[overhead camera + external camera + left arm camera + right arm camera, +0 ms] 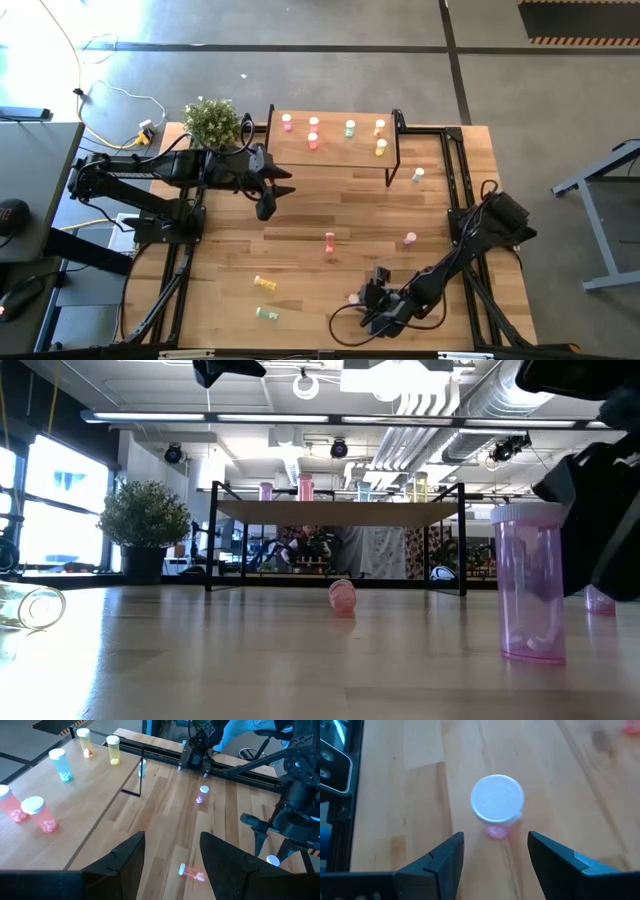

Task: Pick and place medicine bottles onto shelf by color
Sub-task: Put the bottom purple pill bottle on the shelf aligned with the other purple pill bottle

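1. The right gripper (372, 300) hangs low over the near edge of the table (300, 210), towards its right corner, with jaws part open and nothing between them.
2. Its target, as I judge it, is the upright pink bottle (497, 802) just ahead of the fingertips. In the right wrist view the white cap faces the camera, so the long axis stands vertical and roughly in line with the gap between the jaws. The bottle lies a short way forward of the jaws and does not touch them.
3. The coming move likely calls for a small advance so the fingers straddle the body below the cap before closing.
4. The left gripper (265, 197) waits just beside the shelf (335, 150) at the far edge. It is open and empty, and well apart from this bottle, so the right arm is clearly nearer.
5. On the shelf stand six bottles: pink ones (40, 814) at the end nearest the potted plant (212, 122), a green one (60, 764) in the middle, and yellow and orange ones (113, 750) towards the other end.
6. Loose on the table are a lying pink bottle (330, 242) near the centre, another pink one (410, 239) upright to its right, a pale one (418, 175) by the shelf's right leg, and a yellow (265, 284) and a green bottle (267, 314) lying towards the near left.
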You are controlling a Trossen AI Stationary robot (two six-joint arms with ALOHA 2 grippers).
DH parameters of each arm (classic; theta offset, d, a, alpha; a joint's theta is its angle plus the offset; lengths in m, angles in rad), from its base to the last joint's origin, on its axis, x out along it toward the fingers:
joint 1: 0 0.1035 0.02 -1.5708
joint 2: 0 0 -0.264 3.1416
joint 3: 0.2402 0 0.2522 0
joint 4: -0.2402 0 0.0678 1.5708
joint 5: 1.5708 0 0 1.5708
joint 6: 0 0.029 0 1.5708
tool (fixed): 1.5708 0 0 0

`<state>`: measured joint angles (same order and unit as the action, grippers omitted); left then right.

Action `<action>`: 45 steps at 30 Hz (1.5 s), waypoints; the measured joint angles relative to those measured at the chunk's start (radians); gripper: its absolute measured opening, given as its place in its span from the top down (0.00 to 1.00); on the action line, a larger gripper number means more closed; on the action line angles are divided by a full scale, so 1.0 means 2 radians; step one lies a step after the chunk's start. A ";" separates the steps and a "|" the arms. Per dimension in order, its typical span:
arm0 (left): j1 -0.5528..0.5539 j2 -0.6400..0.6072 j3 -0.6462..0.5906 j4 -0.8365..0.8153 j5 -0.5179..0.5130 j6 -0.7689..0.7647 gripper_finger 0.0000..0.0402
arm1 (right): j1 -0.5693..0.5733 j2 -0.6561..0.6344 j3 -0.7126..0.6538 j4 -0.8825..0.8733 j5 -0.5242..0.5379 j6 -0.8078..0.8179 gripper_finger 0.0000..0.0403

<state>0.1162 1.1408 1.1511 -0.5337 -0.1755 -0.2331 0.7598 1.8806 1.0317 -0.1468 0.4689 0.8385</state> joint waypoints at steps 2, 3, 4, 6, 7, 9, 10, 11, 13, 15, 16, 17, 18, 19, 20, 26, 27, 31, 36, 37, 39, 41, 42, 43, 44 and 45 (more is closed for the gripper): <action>0.000 0.000 0.000 0.000 0.000 0.000 0.55 | 0.000 0.006 0.000 0.007 0.006 0.009 0.48; 0.000 0.000 0.000 0.000 0.000 0.000 0.55 | 0.000 0.010 0.000 0.012 0.012 0.013 0.48; 0.000 0.000 0.000 0.000 0.000 0.000 0.55 | 0.000 0.012 0.000 0.018 0.018 0.017 0.48; 0.000 0.000 0.000 0.000 0.000 0.000 0.55 | 0.000 0.018 0.000 0.025 0.026 0.019 0.48; 0.000 0.000 0.000 0.000 0.000 0.000 0.55 | 0.000 0.021 0.000 0.030 0.029 0.022 0.48; 0.000 0.000 0.000 0.000 0.000 0.000 0.55 | 0.000 0.026 0.000 0.035 0.036 0.026 0.48; 0.000 0.000 0.000 0.000 0.000 0.000 0.55 | 0.000 0.029 0.000 0.040 0.036 0.028 0.48; 0.000 0.000 0.000 0.000 0.000 0.000 0.55 | 0.001 0.031 0.000 0.042 0.036 0.030 0.48; 0.000 0.000 0.000 0.000 0.000 0.000 0.55 | 0.001 0.032 0.000 0.048 0.035 0.031 0.50; 0.000 0.000 0.000 0.000 0.000 0.007 0.55 | 0.001 0.032 0.000 0.056 0.037 0.027 0.53; 0.000 0.000 0.000 0.000 0.000 0.011 0.55 | 0.001 0.032 0.000 0.058 0.038 0.027 0.55; 0.000 0.000 0.000 0.000 0.000 0.013 0.55 | 0.001 0.032 0.000 0.057 0.038 0.027 0.57; 0.000 0.000 0.000 0.000 0.000 0.013 0.55 | 0.001 0.032 0.000 0.057 0.038 0.027 0.60; 0.000 0.000 0.000 0.000 -0.001 0.013 0.55 | 0.001 0.032 0.000 0.057 0.038 0.026 0.62; 0.000 0.000 0.000 0.000 -0.003 0.013 0.55 | 0.000 0.032 0.000 0.057 0.038 0.026 0.64; 0.000 0.000 0.000 0.000 -0.004 0.013 0.55 | 0.000 0.032 0.000 0.056 0.038 0.030 0.74; 0.000 0.000 0.000 0.000 -0.004 0.013 0.55 | 0.000 0.032 0.000 0.056 0.038 0.030 0.75; 0.000 0.000 0.000 0.000 -0.004 0.013 0.55 | 0.000 0.032 0.000 0.056 0.038 0.038 0.79; 0.000 0.000 0.000 0.000 -0.002 0.013 0.55 | 0.000 0.032 0.000 0.061 0.038 0.051 0.79; 0.000 0.000 0.000 0.000 0.004 0.013 0.55 | 0.000 0.032 0.000 0.066 0.038 0.052 0.79; 0.000 0.000 0.000 0.000 0.020 0.013 0.55 | -0.003 0.032 0.001 0.078 0.035 0.052 0.79; 0.000 0.000 0.000 -0.001 0.039 0.012 0.55 | -0.008 0.032 0.008 0.087 0.022 0.052 0.79; 0.000 0.000 0.000 -0.001 0.051 0.012 0.55 | -0.012 0.032 0.014 0.089 0.015 0.052 0.79; 0.000 0.000 0.000 -0.001 0.062 0.008 0.55 | -0.016 0.032 0.021 0.090 0.011 0.052 0.79; 0.000 0.000 0.000 -0.003 0.073 0.003 0.55 | -0.022 0.032 0.026 0.090 0.008 0.051 0.79; 0.000 0.000 0.000 -0.006 0.086 0.000 0.55 | -0.028 0.032 0.032 0.090 0.005 0.048 0.79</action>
<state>0.1158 1.1408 1.1511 -0.5458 -0.0044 -0.2335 0.7046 1.9442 1.0964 0.0326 0.4794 0.9351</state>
